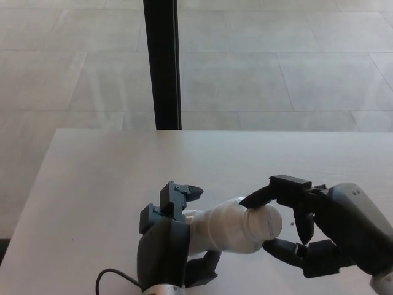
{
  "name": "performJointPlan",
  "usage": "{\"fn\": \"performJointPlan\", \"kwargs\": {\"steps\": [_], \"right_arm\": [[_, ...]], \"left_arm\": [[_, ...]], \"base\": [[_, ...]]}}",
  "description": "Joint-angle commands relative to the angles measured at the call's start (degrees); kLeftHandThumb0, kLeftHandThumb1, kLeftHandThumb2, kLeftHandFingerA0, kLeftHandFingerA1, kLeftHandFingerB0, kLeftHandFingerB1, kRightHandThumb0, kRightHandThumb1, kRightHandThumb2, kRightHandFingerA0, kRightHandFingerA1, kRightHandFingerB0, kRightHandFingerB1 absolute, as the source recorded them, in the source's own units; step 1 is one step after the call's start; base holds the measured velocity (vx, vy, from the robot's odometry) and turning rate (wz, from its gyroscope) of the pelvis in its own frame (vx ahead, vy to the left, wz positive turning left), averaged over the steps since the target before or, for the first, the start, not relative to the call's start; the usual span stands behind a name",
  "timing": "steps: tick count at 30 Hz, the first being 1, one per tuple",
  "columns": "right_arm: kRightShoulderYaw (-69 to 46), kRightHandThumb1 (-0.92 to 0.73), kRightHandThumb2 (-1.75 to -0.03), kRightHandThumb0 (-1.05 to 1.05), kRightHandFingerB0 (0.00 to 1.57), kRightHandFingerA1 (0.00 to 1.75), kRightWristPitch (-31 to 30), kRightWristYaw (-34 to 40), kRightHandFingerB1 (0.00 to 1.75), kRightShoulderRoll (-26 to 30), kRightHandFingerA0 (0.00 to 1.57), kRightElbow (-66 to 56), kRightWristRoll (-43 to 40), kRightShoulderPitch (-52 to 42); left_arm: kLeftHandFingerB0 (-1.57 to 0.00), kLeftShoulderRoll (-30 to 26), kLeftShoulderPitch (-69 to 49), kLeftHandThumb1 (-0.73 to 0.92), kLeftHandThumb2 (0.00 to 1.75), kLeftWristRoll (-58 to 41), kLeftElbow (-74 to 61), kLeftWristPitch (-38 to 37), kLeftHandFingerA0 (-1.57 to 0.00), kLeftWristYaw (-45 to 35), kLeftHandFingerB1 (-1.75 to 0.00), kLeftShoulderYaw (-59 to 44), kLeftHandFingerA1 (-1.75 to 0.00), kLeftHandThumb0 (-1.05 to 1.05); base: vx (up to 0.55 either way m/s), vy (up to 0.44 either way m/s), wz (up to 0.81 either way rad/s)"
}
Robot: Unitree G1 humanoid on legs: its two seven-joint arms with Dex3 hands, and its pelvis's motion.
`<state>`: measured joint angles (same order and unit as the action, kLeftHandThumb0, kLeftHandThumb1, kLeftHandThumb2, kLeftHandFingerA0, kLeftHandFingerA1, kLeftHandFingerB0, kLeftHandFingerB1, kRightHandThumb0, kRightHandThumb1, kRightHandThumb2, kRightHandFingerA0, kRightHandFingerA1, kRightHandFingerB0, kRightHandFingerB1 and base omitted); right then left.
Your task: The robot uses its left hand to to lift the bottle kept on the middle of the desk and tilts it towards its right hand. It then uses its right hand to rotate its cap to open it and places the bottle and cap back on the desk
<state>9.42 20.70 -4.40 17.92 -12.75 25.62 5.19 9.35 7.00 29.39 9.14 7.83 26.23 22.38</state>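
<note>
A white bottle [227, 228] lies tilted, almost sideways, above the pale desk [110, 184], with its cap [267, 222] pointing right. My left hand [169, 246] is shut on the bottle's lower body near the front edge of the picture. My right hand [307, 230] comes in from the right and is closed on the cap, one finger over the top of it and the thumb under it. The bottle's base is hidden behind my left hand.
A black vertical post [161, 64] stands beyond the far edge of the desk, over a tiled floor [276, 67]. A black cable [113, 279] curls beside my left wrist.
</note>
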Motion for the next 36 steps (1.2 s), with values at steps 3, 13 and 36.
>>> {"fn": "performJointPlan", "kwargs": {"steps": [3,13,36], "right_arm": [[-3.79,-0.73,-0.82,-0.32,0.77,1.69,14.00,11.84,1.14,1.81,0.94,3.45,7.17,6.71],[-3.03,-0.58,-0.89,-0.33,0.80,1.70,20.53,8.88,1.09,6.67,0.94,5.54,8.90,9.09],[-0.87,-0.66,-0.83,-0.36,0.84,1.66,38.79,9.27,1.00,16.96,0.97,13.96,12.68,11.93]], "left_arm": [[-0.86,-0.79,-0.53,0.69,1.13,0.87,0.33,-0.39,-1.13,0.58,-1.36,-0.53,-1.66,0.14],[-0.87,-0.63,-0.20,0.71,1.09,1.69,0.85,0.37,-1.12,1.03,-1.39,-0.30,-1.67,0.24],[-0.72,-0.60,-1.18,0.68,1.11,0.81,0.59,0.58,-0.88,0.78,-1.56,-0.37,-1.75,0.17]], "base": [[0.00,0.000,0.00],[0.00,0.000,0.00],[0.00,0.000,0.00]]}}
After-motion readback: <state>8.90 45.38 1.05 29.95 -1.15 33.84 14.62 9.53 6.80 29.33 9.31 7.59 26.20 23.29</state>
